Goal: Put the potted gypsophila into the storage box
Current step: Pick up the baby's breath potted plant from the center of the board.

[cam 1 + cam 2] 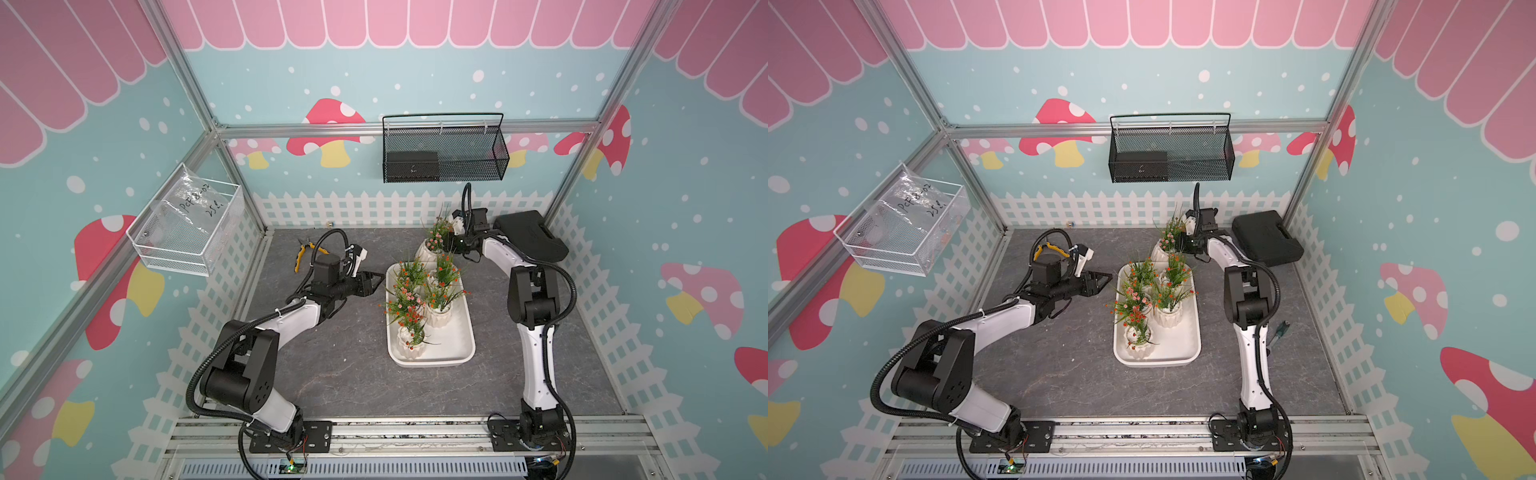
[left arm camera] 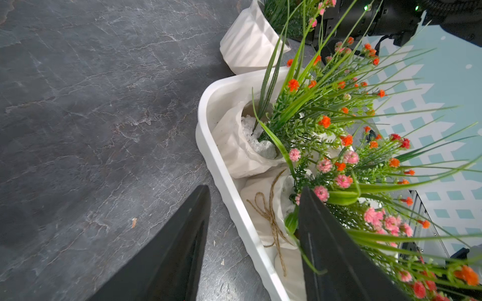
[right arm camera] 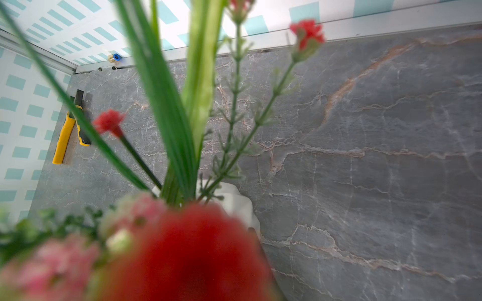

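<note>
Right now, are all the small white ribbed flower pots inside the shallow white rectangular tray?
No, one white ribbed pot with pink flowers stands on the grey tabletop beyond the far end of the tray.

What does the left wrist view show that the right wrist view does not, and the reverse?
Only the left wrist view: the storage box with potted gypsophila inside, a twine bow on one pot, and the open left end effector. Only the right wrist view: yellow pliers. Both: the grey marbled table and the one white pot standing outside the box.
</note>
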Robot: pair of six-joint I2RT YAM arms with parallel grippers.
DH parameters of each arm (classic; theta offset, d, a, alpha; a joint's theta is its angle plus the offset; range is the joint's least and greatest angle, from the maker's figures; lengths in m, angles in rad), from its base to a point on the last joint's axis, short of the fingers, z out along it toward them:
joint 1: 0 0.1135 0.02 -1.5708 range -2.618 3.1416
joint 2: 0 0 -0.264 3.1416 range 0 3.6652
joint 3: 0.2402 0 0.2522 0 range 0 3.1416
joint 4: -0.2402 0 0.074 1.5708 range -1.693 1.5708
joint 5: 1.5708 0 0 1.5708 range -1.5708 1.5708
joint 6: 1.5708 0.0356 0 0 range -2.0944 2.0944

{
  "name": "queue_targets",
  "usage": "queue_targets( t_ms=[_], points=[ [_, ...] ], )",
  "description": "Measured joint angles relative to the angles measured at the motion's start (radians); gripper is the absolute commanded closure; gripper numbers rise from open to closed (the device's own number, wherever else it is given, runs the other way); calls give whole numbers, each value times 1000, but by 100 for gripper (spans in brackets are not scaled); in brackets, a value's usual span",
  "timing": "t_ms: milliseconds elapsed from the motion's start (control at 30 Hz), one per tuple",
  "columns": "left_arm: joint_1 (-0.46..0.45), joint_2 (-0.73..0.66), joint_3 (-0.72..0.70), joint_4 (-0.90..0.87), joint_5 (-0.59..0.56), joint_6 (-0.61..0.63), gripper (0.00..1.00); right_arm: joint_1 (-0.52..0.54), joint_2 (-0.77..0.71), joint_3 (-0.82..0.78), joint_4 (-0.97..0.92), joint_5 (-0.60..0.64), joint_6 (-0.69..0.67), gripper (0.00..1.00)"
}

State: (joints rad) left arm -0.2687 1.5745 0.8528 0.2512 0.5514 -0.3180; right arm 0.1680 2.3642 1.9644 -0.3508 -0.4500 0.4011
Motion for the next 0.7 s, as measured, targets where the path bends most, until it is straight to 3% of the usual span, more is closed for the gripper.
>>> queue_targets(
  t_ms=[700],
  points=[
    [-3, -31, -8, 30, 7, -19, 45, -19, -189, -249, 111, 31, 27, 96]
  ],
)
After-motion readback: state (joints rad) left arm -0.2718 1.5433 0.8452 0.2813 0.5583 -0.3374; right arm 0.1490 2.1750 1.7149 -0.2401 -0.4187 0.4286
